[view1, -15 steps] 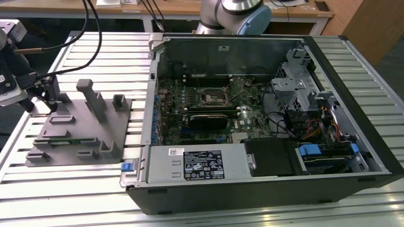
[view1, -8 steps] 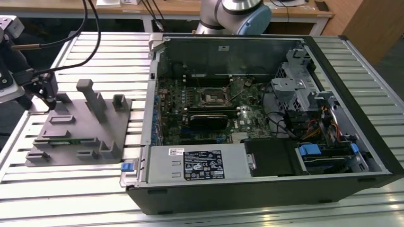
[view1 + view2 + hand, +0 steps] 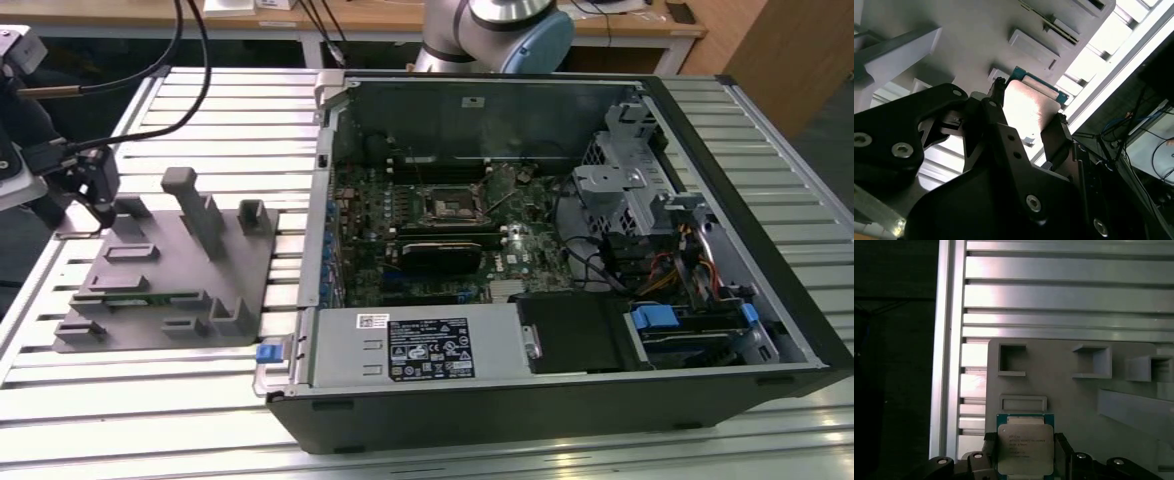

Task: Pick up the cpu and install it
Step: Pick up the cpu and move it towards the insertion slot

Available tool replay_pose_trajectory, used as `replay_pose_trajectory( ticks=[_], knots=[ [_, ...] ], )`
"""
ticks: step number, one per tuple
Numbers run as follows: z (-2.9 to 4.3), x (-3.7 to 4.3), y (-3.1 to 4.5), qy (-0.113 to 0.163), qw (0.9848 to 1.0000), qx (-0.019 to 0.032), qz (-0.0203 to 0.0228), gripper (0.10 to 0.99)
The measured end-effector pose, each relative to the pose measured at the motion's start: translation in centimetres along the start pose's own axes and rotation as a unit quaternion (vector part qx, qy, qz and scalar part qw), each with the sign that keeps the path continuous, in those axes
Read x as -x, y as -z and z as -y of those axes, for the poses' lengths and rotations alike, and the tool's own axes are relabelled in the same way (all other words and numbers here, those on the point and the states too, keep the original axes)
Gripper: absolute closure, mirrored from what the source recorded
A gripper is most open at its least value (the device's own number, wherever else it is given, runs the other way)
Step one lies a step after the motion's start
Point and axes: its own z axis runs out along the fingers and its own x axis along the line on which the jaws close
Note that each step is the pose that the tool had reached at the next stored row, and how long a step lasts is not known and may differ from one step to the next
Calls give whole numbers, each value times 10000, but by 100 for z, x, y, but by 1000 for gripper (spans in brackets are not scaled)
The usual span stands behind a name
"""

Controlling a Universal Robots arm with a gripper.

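Observation:
The cpu, a small square chip with a pale metal top and a green rim, sits between the two black fingers of my gripper, which is shut on its two opposite edges. In the second wrist view the cpu shows its flat metal face in the gripper, close over the grey holder plate. In the exterior view my gripper hangs at the far left, over the back left corner of the grey holder plate. The empty socket lies on the motherboard inside the open computer case.
Upright posts and small pockets rise from the holder plate, and a green memory stick lies in one slot. The case walls, drive cage and cables surround the motherboard. The slatted aluminium table ends just left of the holder.

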Motion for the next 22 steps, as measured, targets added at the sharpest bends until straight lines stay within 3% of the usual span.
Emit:
replay_pose_trajectory(
  ticks=[22],
  knots=[
    [-20,-1,193,0,10000,0,0,545]
  ],
)
